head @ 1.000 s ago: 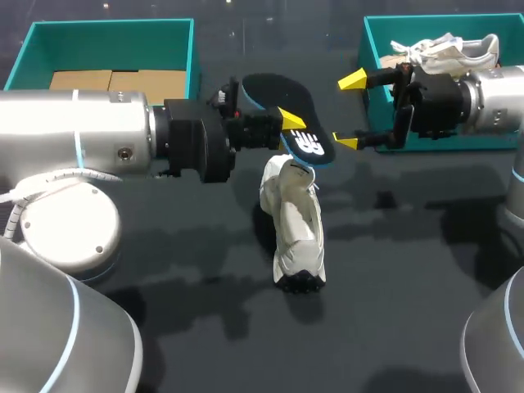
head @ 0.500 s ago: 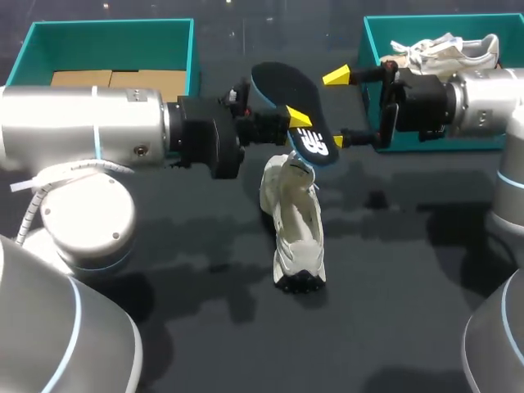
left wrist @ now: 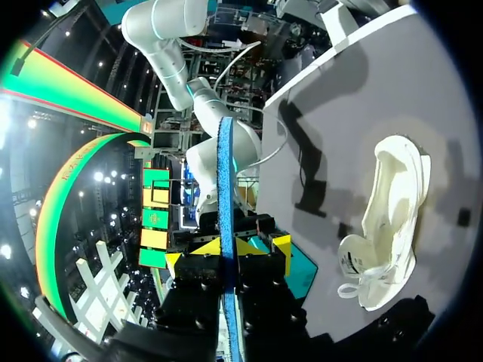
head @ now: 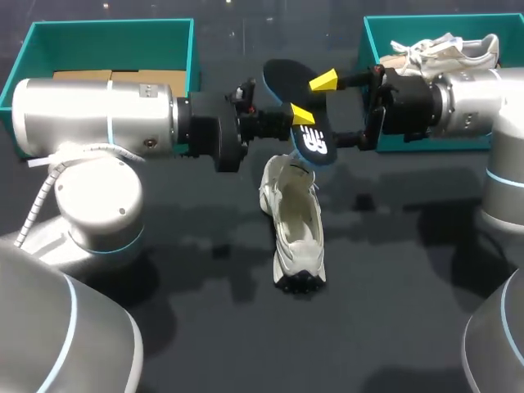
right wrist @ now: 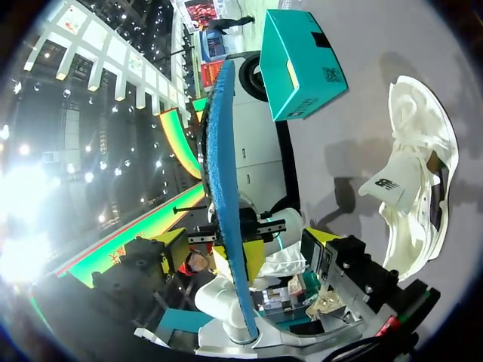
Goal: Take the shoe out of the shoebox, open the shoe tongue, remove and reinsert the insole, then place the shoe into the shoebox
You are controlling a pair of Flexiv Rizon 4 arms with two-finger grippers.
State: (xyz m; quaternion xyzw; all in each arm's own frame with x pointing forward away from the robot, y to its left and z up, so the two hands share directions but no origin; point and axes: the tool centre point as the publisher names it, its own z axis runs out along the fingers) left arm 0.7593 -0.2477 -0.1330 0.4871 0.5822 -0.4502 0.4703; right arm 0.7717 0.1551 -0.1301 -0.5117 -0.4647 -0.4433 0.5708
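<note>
My left gripper (head: 296, 117) is shut on the dark insole (head: 301, 123) with its blue edge and holds it in the air above the white shoe (head: 296, 225). The shoe lies on the table with its opening upward. My right gripper (head: 333, 110) is open, one finger on each side of the insole's near end, not pressing it. In the left wrist view the insole (left wrist: 225, 188) stands edge-on between that gripper's (left wrist: 226, 253) tips, the shoe (left wrist: 385, 219) off to one side. In the right wrist view the insole (right wrist: 223, 188) runs between the wide-apart fingers of my right gripper (right wrist: 246, 237), beside the shoe (right wrist: 411, 173).
A teal shoebox (head: 370, 49) at the back right holds another white shoe (head: 446, 49). A second teal box (head: 106, 29) at the back left holds cardboard; it also shows as the teal box (right wrist: 302, 60) in the right wrist view. Dark tabletop surrounds the shoe.
The left arm has carried the insole a little down and to the right. The right gripper has moved left, so its open fingers now stand on either side of the insole.
</note>
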